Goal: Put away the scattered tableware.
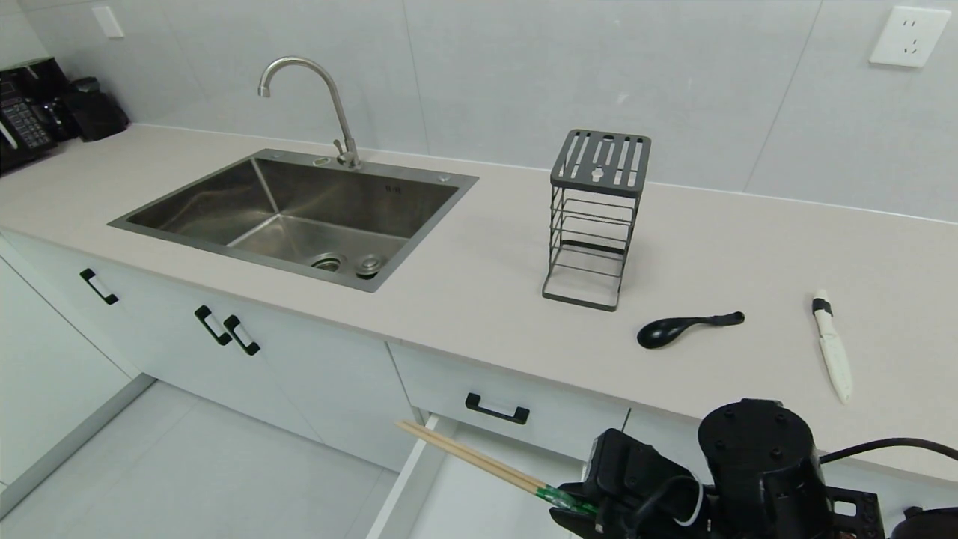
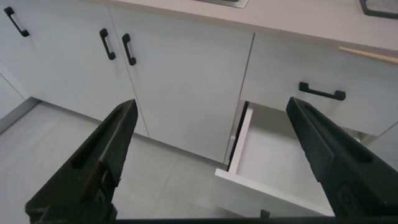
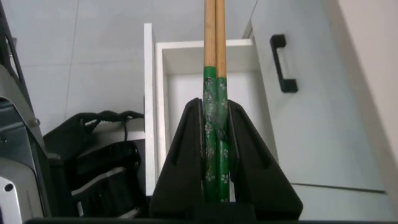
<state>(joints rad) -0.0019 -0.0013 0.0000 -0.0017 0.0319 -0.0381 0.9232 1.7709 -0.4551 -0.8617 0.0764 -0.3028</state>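
My right gripper (image 1: 576, 510) is shut on the green-patterned ends of a pair of wooden chopsticks (image 1: 471, 457), which it holds over the open white drawer (image 1: 408, 486) below the counter. In the right wrist view the chopsticks (image 3: 214, 62) stick out from the gripper (image 3: 216, 112) above the drawer (image 3: 160, 93). A black spoon (image 1: 685, 328) and a white knife (image 1: 832, 348) lie on the counter to the right of the dark wire rack (image 1: 595, 217). My left gripper (image 2: 211, 168) is open with nothing in it, low in front of the cabinets, facing the drawer (image 2: 239, 165).
A steel sink (image 1: 299, 217) with a faucet (image 1: 314, 97) is set into the counter's left half. Black appliances (image 1: 37, 105) stand at the far left. Cabinet doors with black handles (image 1: 224, 329) run below, and a closed drawer front with a handle (image 1: 496, 409) sits above the open drawer.
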